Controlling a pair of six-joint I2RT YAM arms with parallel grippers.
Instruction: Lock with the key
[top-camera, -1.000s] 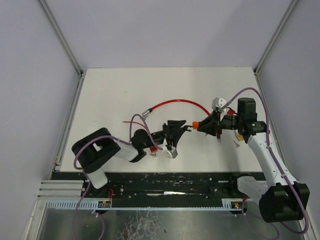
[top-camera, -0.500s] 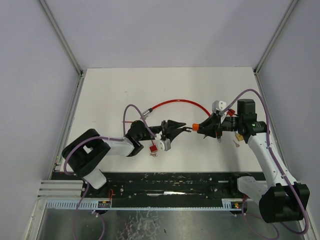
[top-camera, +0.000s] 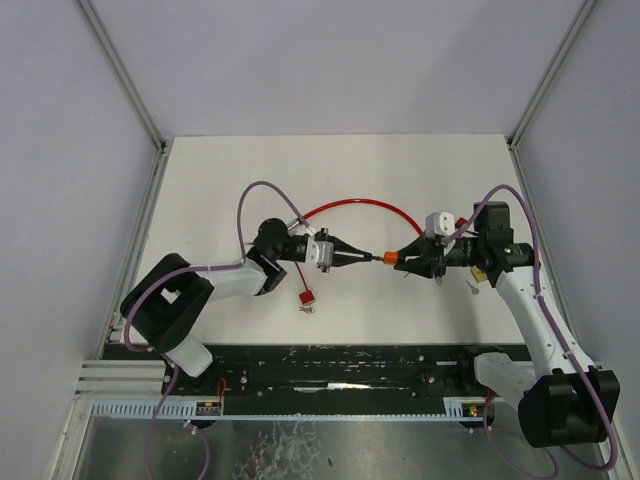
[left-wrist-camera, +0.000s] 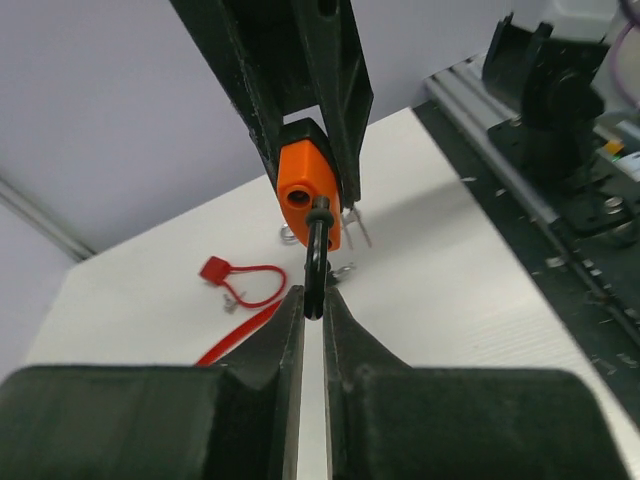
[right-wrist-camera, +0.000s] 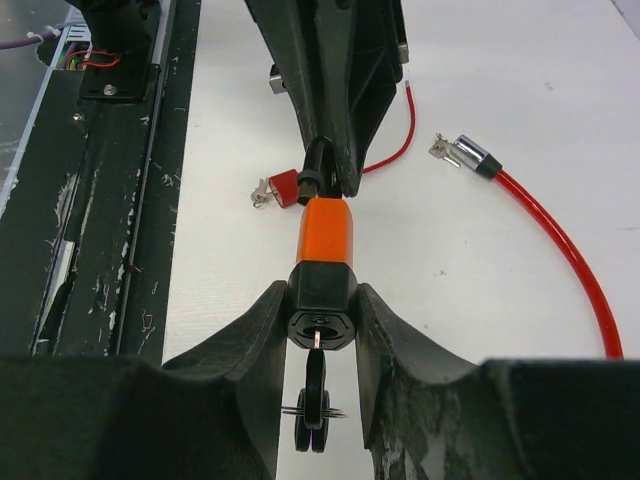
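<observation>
My right gripper (right-wrist-camera: 322, 300) clamps the orange lock (right-wrist-camera: 324, 232) by its black end, off the table. Beyond it, my left gripper (left-wrist-camera: 312, 300) pinches tight on what I judge is the lock's black shackle. Next comes a square turn. Further off lie a red tag (right-wrist-camera: 283, 187) and the red cable (right-wrist-camera: 560, 245), neither obstructing.

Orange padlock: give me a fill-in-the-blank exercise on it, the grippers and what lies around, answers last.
1. The right gripper holds a padlock whose body is coloured ____.
2. The left gripper is shut on the padlock's thin black ____.
3. The loose cable lying on the table is coloured ____.
Missing words: orange; shackle; red.
</observation>
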